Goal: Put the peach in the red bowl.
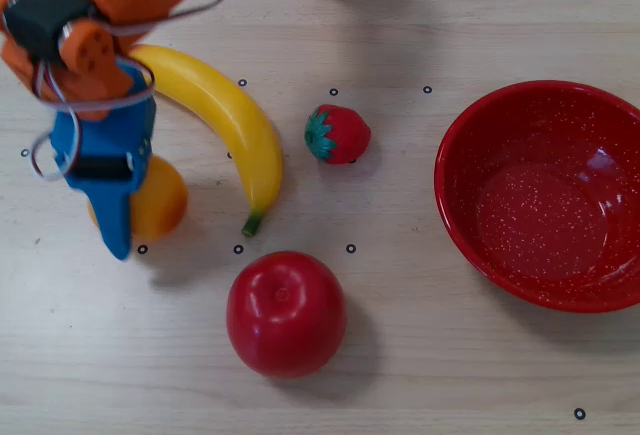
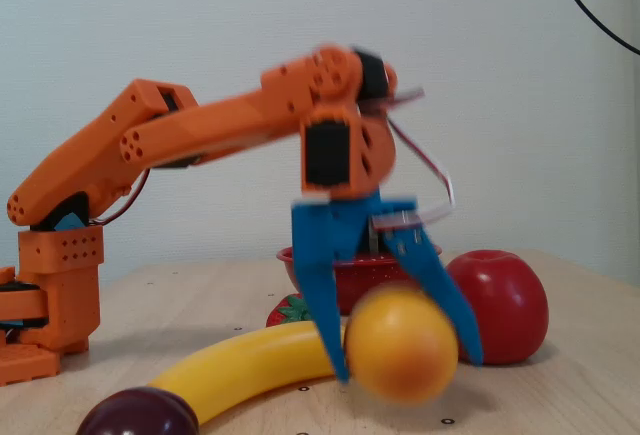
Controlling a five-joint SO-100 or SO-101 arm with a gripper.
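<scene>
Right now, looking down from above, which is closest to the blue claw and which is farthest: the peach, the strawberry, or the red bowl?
From the gripper in the overhead view:
1. The peach, right at the fingers, far left.
2. The strawberry, in the middle.
3. The red bowl, at the right edge.

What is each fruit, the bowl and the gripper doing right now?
gripper: closed, blue fingers gripping the peach
peach: between the fingers, lifted off the table
red bowl: upright, empty
banana: lying flat on the table
strawberry: lying beside the banana
apple: standing on the table, untouched
plum: resting on the table in the fixed view
</scene>
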